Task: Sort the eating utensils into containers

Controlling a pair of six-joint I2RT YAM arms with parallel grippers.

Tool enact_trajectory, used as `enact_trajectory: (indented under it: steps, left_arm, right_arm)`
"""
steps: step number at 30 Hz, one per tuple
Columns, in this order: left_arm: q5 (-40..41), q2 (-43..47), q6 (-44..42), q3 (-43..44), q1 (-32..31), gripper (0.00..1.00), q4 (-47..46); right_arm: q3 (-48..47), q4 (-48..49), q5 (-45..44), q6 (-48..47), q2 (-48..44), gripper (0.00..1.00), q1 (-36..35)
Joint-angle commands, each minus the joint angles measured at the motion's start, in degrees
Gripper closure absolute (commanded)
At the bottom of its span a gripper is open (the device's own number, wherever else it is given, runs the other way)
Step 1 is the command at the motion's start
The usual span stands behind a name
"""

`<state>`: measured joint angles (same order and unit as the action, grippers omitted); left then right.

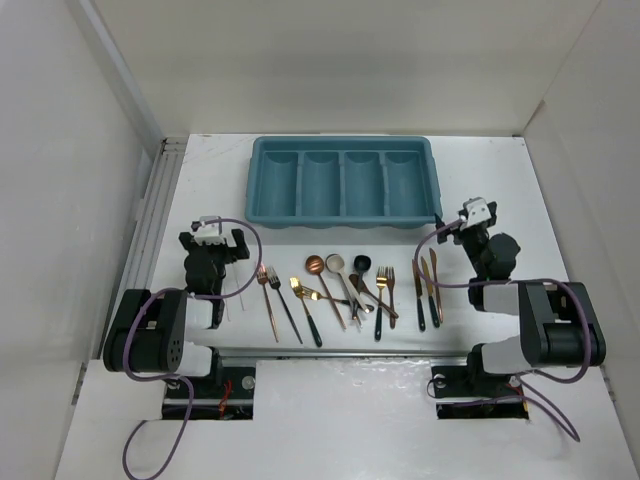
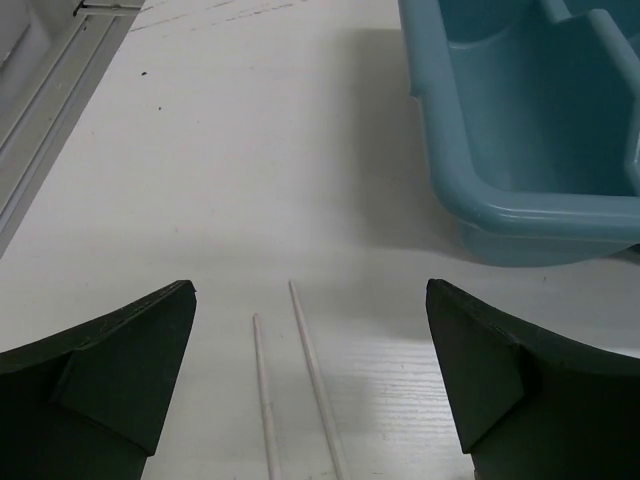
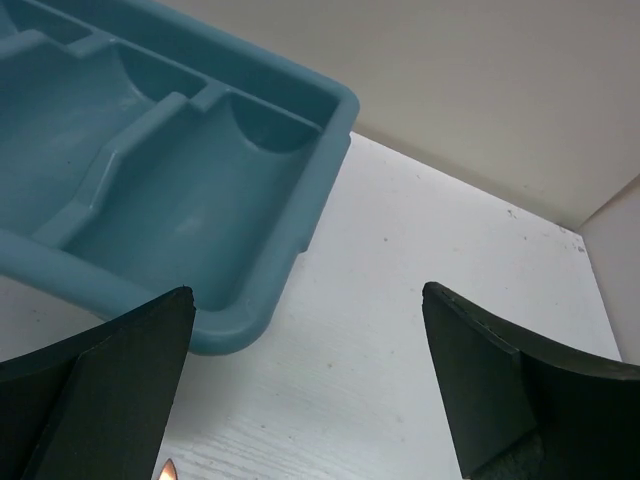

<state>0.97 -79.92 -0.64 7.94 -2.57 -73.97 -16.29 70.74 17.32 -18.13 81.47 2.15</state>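
The teal tray (image 1: 256, 190) with four long compartments stands at the back middle of the table; all compartments look empty. Several utensils lie in a row in front of it: a copper fork (image 1: 268, 295), a copper spoon (image 1: 315, 265), a white spoon (image 1: 335, 263), a black spoon (image 1: 361, 263), a gold fork (image 1: 384, 288) and three knives (image 1: 424, 290). My left gripper (image 1: 212, 240) is open and empty, left of the row. My right gripper (image 1: 470, 222) is open and empty, near the tray's right front corner (image 3: 230, 330). A copper tip (image 3: 166, 470) shows at the bottom edge of the right wrist view.
Two thin white sticks (image 2: 305, 370) lie on the table between the left fingers (image 2: 120, 370), and the tray's left front corner (image 2: 500, 215) is ahead to the right. White walls enclose the table on three sides. A metal rail (image 1: 150, 220) runs along the left edge.
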Motion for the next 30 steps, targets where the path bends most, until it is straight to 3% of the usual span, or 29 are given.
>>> enact_trajectory:
  steps: [1, 3, 5, 6, 8, 9, 10, 11, 12, 14, 15, 16, 17, 18, 19, 21, 22, 23, 24, 25, 26, 28, 30]
  left_arm:
    - [0.79, 2.05, -0.85, 1.02, -0.68, 0.01, -11.2]
    - [1.66, 2.05, -0.33, 1.54, -0.68, 0.01, -10.14]
    - [1.06, 2.05, -1.45, 1.55, -1.21, 0.01, -10.84]
    - [0.18, 2.05, -1.46, 1.55, -1.21, 0.01, -10.84]
    - [-6.11, 3.35, -2.43, -0.64, -0.17, 0.01, -14.79]
    - [-10.86, 9.63, -3.04, 1.44, 2.19, 0.01, -6.53]
    - [-14.56, 14.22, -4.26, 1.46, 2.22, 0.01, -6.45]
    - [-17.21, 18.18, -8.02, 9.2, 2.22, 0.01, 12.26]
    - [-19.93, 20.74, -13.97, 13.89, 0.91, 0.01, 20.28]
    - [-15.16, 22.09, -25.66, 22.69, -1.81, 0.01, 33.91]
    - [-7.81, 21.3, -26.77, 29.95, -2.35, 0.01, 36.51]
    - [-3.13, 19.9, -26.25, 33.68, -2.35, 0.01, 38.71]
    - [2.57, 17.89, -23.73, 37.8, -1.83, 0.01, 41.51]
    - [8.98, 13.08, -14.83, 48.03, -1.22, 0.01, 51.64]
    - [14.18, 10.34, -11.17, 53.78, -0.25, 0.01, 59.22]
    - [6.89, 4.37, -7.54, 62.51, 2.9, 0.01, 80.52]
    - [1.19, 3.46, -5.27, 65.5, 2.92, 0.01, 85.35]
    - [0.01, 3.46, -3.59, 65.53, 2.92, 0.01, 89.14]
    - [-0.7, 2.93, -2.18, 64.66, 2.92, 0.01, 94.84]
    - [-0.71, 2.41, -0.6, 63.09, 2.22, 0.01, 97.59]
    - [1.29, 1.79, 2.72, 62.55, 2.22, 0.04, 100.31]
    - [1.31, -1.18, 4.42, 61.49, 2.22, 0.24, 107.07]
    - [-2.02, -3.21, 5.21, 59.65, 3.18, 0.44, 109.65]
  right_arm:
    - [-1.02, -0.68, 0.54, -1.56, -3.33, 0.0, -0.92]
    - [-1.02, -1.38, -6.84, -2.17, -5.52, 0.0, -4.6]
    - [-7.49, -17.47, -10.53, -5.58, -9.65, 0.0, -9.59]
    - [-16.57, -31.49, -11.25, -8.3, -10.62, 0.0, -11.8]
    - [-25.76, -42.48, -14.84, -22.34, -11.16, 0.0, -16.8]
    - [-33.55, -47.75, -23.91, -31.26, -10.55, 0.0, -22.05]
    - [-36.85, -47.8, -30.0, -31.35, -9.76, 0.0, -24.45]
    - [-40.27, -47.8, -35.89, -39.53, -8.62, 0.0, -26.48]
    - [-43.96, -47.8, -46.4, -42.66, -7.13, 0.0, -29.28]
    - [-57.57, -47.8, -58.48, -45.84, -0.75, 0.0, -30.71]
    - [-62.49, -47.8, -65.42, -44.98, 1.82, 0.0, -30.72]
    - [-71.42, -47.19, -75.58, -42.89, 4.28, 0.0, -29.85]
    - [-74.99, -47.19, -80.03, -40.34, 6.4, 0.0, -29.84]
    - [-77.37, -48.06, -82.69, -39.27, 9.2, 0.0, -29.84]
    - [-78.79, -50.85, -82.19, -38.57, 9.84, 0.0, -30.45]
    - [-79.59, -61.57, -79.3, -33.15, 9.24, 0.0, -32.29]
    - [-79.07, -64.47, -77.46, -29.28, 9.23, 0.0, -33.34]
    - [-80.55, -77.12, -74.22, -23.85, 8.36, 0.0, -35.01]
    - [-83.0, -86.29, -68.27, -16.92, 8.35, 0.0, -35.02]
    - [-85.81, -94.3, -60.55, -2.49, 8.35, 0.0, -33.98]
    - [-88.1, -99.95, -45.34, 3.48, 8.35, 0.0, -32.4]
    - [-87.26, -104.93, -33.29, 12.73, 7.57, 0.08, -27.65]
    - [-81.92, -103.71, -29.98, 14.69, 6.34, 0.1, -29.03]
